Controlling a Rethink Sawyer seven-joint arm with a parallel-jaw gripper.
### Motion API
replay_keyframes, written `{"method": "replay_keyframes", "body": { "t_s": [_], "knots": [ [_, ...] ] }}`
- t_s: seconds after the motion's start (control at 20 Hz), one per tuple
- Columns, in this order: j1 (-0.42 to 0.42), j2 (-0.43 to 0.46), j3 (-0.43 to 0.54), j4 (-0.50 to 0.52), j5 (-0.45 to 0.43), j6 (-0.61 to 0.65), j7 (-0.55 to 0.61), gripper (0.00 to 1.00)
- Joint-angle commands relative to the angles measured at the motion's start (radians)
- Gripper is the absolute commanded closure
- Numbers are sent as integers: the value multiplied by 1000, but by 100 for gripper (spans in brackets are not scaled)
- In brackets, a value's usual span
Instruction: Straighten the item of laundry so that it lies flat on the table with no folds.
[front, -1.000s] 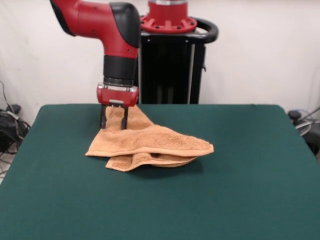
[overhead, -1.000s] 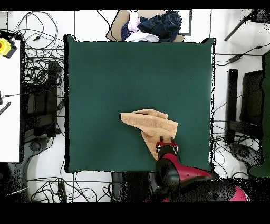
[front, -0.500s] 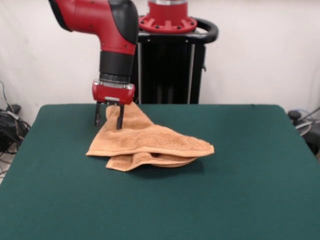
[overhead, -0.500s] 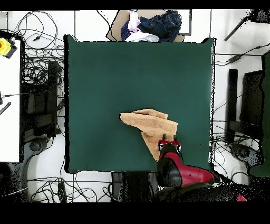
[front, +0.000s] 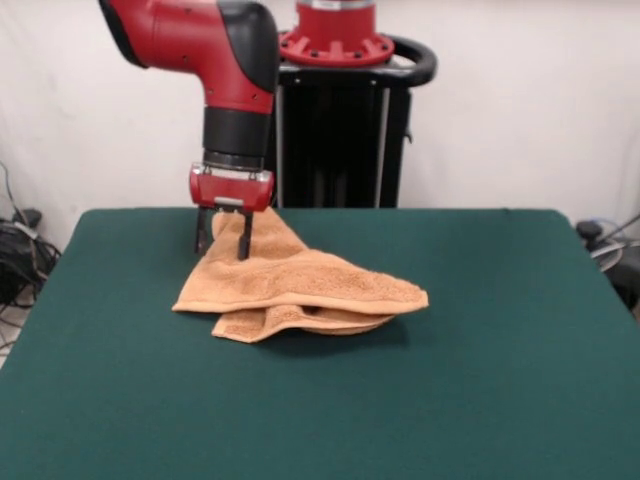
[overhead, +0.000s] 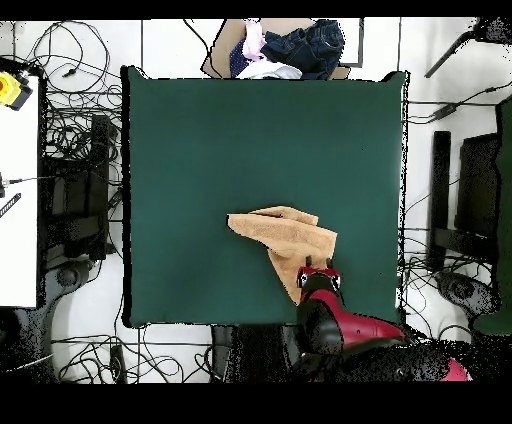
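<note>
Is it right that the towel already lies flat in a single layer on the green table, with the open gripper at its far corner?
Not flat. In the front view the towel is still folded over itself, one layer lying on another on the table. The rest holds: the open gripper is at its far corner.

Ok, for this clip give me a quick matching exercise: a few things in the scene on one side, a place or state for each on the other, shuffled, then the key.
Things:
1. towel
2. tool
3. table
4. pile of clothes

Place or state:
A. dark green, bare across most of its top
B. beyond the table's edge opposite the robot, off the top
C. open, fingers straddling the towel's raised corner
D. crumpled, with layers folded over each other

Pairs: 1-D, 2-C, 3-A, 4-B
</note>
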Motion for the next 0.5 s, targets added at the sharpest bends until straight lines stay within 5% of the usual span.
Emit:
{"method": "replay_keyframes", "body": {
  "t_s": [0.05,0.5],
  "knots": [
    [-3,116,56,-131,-3,11,146,0],
    [-8,224,45,-209,-8,-56,140,0]
  ]
}}
